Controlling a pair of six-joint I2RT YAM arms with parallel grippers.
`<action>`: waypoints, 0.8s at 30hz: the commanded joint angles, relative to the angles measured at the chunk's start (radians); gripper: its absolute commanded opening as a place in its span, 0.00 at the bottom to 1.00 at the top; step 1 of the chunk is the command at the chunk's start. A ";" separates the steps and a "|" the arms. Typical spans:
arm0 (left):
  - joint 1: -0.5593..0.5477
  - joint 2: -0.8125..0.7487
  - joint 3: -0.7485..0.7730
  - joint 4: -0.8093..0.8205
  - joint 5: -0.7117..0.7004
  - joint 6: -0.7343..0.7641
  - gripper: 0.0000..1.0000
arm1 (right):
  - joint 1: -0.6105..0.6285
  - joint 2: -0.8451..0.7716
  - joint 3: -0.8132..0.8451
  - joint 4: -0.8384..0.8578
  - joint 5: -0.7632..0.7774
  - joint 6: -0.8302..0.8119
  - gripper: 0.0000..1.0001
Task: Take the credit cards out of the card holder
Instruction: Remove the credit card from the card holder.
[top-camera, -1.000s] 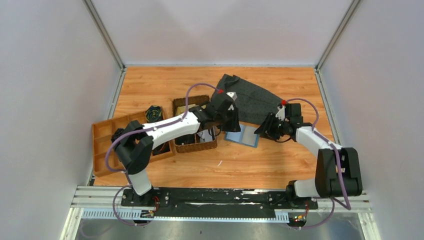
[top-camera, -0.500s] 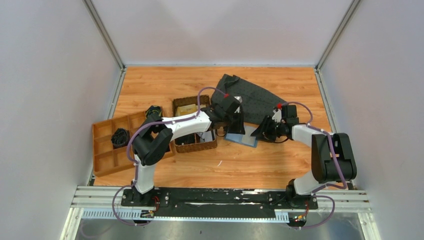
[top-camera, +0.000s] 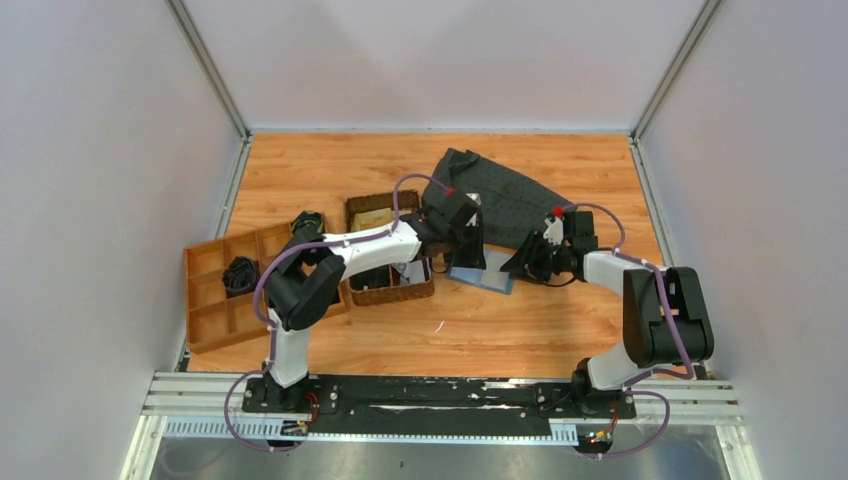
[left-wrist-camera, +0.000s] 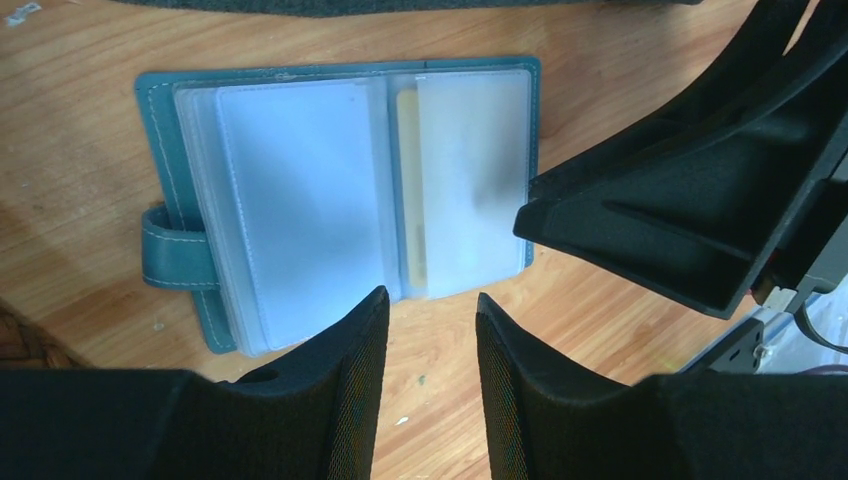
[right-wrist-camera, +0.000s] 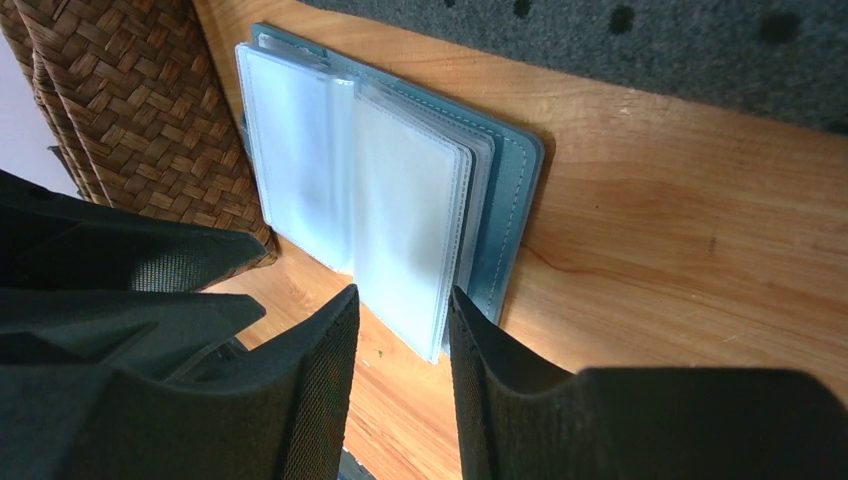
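Card holder (left-wrist-camera: 330, 190) lies open: teal cover, clear pockets, yellow card (left-wrist-camera: 408, 200) inside. Left pincer (left-wrist-camera: 430, 330) and right pincer (right-wrist-camera: 403, 320) stand apart.

grey dotted cloth (top-camera: 515, 195): far centre | woven basket (top-camera: 400, 294): left of cloth | divided tray (top-camera: 205, 300): leftmost

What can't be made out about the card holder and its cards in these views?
Both wrist views: frosted sleeves blur card count and faces; only one yellowish card edge shows.
Top view: left gripper covers part of the card holder; rest too small.
Top view: left arm covers most of the woven basket's contents.
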 joint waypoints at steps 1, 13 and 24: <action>0.021 -0.016 -0.009 -0.035 -0.020 0.032 0.40 | 0.017 -0.012 -0.019 0.010 -0.018 0.000 0.40; 0.053 0.073 0.042 -0.121 -0.030 0.098 0.41 | 0.019 -0.059 -0.050 0.013 0.021 0.019 0.40; 0.055 0.112 0.025 -0.088 0.011 0.077 0.40 | 0.019 -0.061 -0.057 0.030 0.030 0.032 0.39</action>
